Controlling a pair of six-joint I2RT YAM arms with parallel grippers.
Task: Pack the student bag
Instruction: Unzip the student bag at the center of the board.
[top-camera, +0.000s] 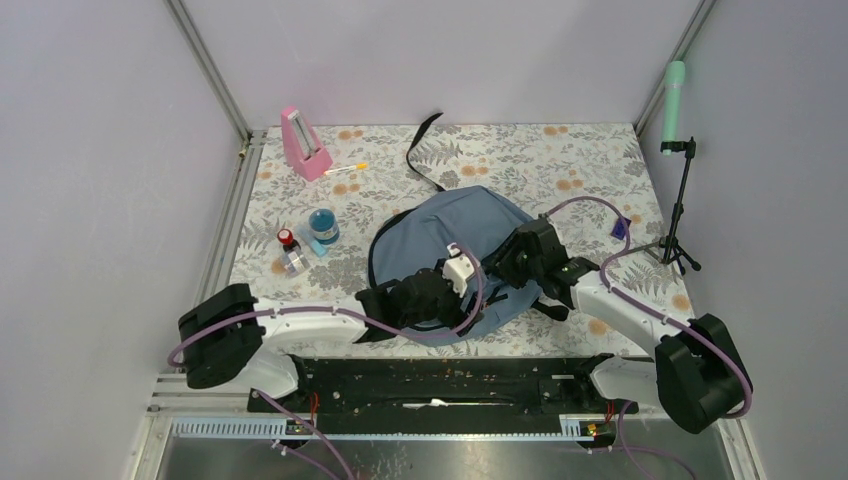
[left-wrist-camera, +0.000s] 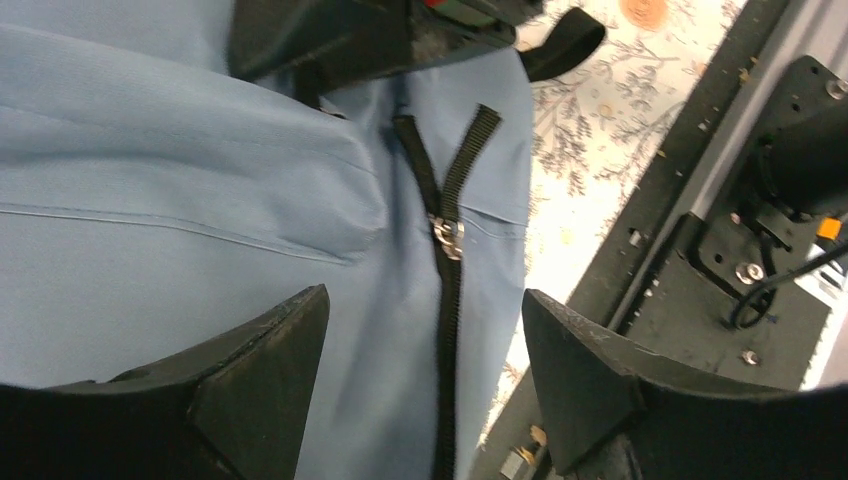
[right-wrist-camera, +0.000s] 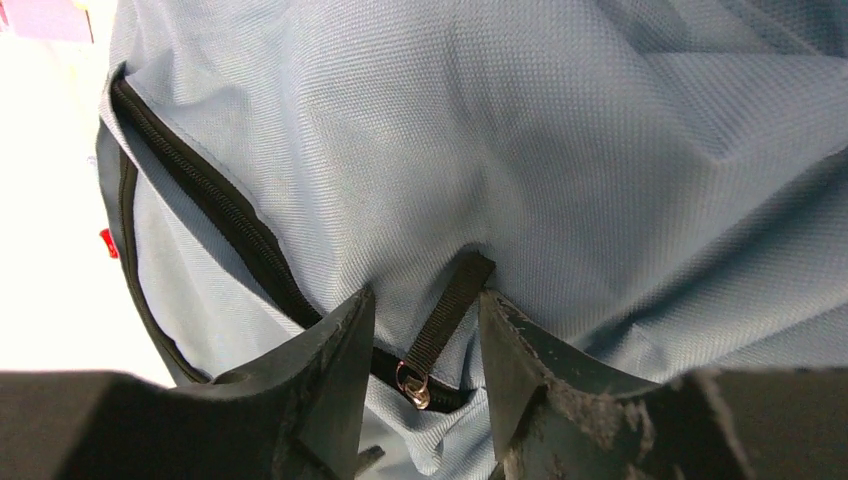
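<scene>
Our left jaws gaped wide and empty over the student bag zipper slider; right jaws, half-open, straddled a pull strap unclamped. Closing off-centre, we risked pinching fabric.

Centre of the top view: student bag on table. Left of it: small bottle and round jar, side by side. Upper left: metronome, pen just right. Just above bag: strap. Far right: stand.
</scene>
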